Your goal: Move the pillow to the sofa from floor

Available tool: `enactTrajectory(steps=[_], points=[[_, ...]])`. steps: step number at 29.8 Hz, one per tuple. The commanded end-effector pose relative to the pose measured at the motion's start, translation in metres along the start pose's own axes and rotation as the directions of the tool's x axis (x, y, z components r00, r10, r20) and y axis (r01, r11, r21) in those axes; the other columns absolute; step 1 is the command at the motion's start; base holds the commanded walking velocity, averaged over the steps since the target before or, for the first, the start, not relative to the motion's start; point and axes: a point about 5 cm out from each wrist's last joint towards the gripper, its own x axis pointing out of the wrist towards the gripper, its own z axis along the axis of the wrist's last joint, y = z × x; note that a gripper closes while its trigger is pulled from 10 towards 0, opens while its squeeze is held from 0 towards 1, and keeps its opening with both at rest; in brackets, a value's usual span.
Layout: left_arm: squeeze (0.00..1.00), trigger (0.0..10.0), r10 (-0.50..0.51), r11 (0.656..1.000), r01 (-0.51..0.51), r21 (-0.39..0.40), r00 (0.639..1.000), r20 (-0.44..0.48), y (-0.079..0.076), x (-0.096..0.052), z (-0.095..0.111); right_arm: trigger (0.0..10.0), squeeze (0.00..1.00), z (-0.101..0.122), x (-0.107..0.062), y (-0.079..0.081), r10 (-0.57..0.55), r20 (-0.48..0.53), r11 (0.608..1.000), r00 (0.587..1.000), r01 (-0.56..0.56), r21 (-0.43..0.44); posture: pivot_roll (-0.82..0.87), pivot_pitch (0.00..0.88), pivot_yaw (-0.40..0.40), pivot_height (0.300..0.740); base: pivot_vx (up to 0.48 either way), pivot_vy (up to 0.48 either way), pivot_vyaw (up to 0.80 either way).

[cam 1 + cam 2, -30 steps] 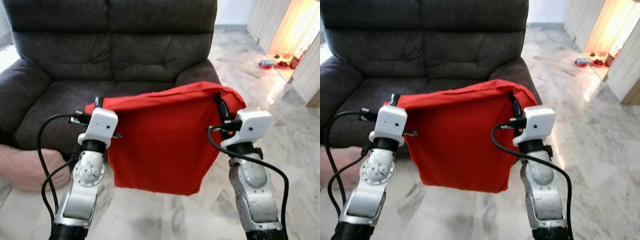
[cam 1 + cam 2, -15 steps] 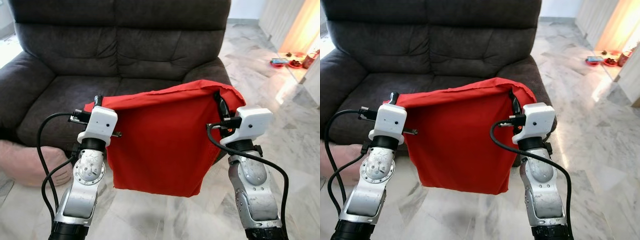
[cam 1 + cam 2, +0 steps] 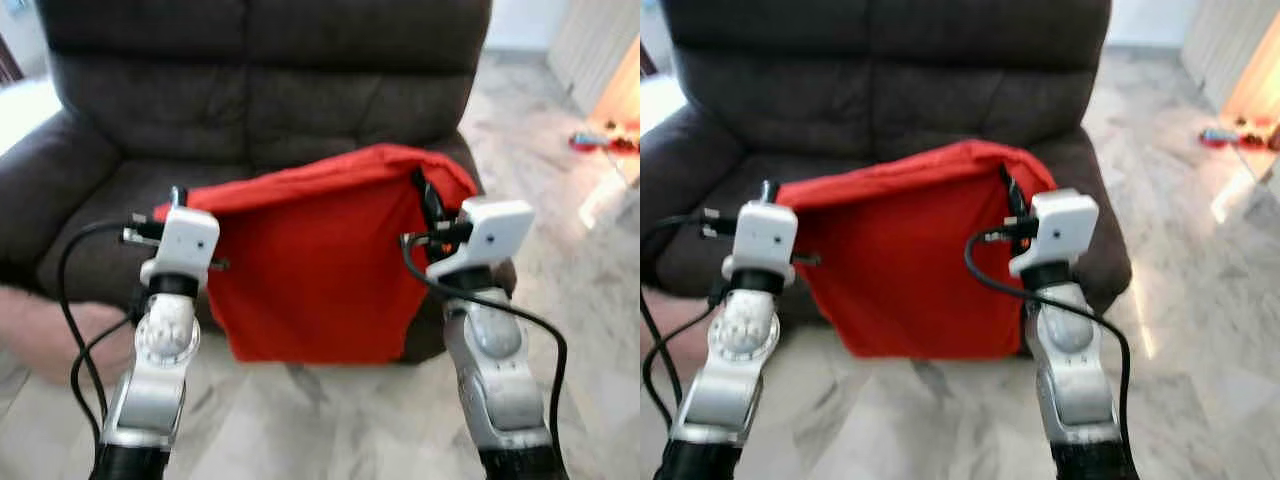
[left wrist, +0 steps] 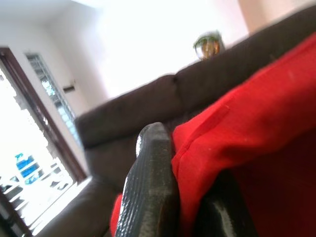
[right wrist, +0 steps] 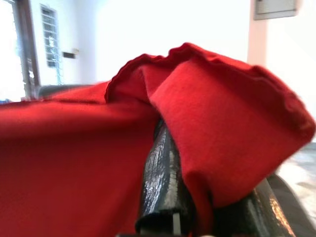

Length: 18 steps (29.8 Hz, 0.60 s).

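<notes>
A dark grey sofa [image 3: 250, 110] fills the upper half of the head views, its seat cushion [image 3: 110, 215] showing at the left behind the arms, with marble floor [image 3: 330, 420] along the bottom. In the middle of the frame hangs the red pillow [image 3: 310, 270], held up off the floor in front of the sofa's seat edge, its lower hem level with the sofa's front. It looks soft and light: the cover drapes flat like slack cloth, sags between the two holds and folds over at the top right corner, so it will likely swing and slump rather than keep a shape. The corners seem the sensible places to hold, since a middle pinch would let both sides flop.

The left pincer [image 4: 190, 197] is closed on the pillow's upper left corner, red fabric nipped between its black fingers [image 4: 150, 192]. The right pincer [image 5: 197, 197] is likewise closed on the upper right corner, with cloth bunched over its fingers [image 5: 160, 177].
</notes>
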Motion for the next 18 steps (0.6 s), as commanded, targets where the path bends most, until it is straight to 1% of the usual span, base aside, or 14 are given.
enactTrajectory(steps=[1, 18], points=[[0.0, 10.0, 0.048, 0.999, -0.049, 0.005, 0.998, 0.049, 0.009, 0.0032, 0.0099, 10.0, 0.0, 0.0235, 0.0029, -0.0119, -0.056, 0.11, 0.998, 0.992, 0.056, 0.001, -0.01, 0.06, -0.019, 0.74, 0.337, 0.0, 0.0], [0.0, 10.0, 0.061, 0.998, -0.061, 0.001, 0.996, 0.068, 0.0101, 0.0062, 0.0154, 10.0, 0.0, 0.0288, 0.0066, -0.0082, -0.041, 0.126, 0.999, 0.991, 0.038, 0.02, -0.01, 0.051, -0.024, 0.74, 0.334, 0.0, 0.0]])
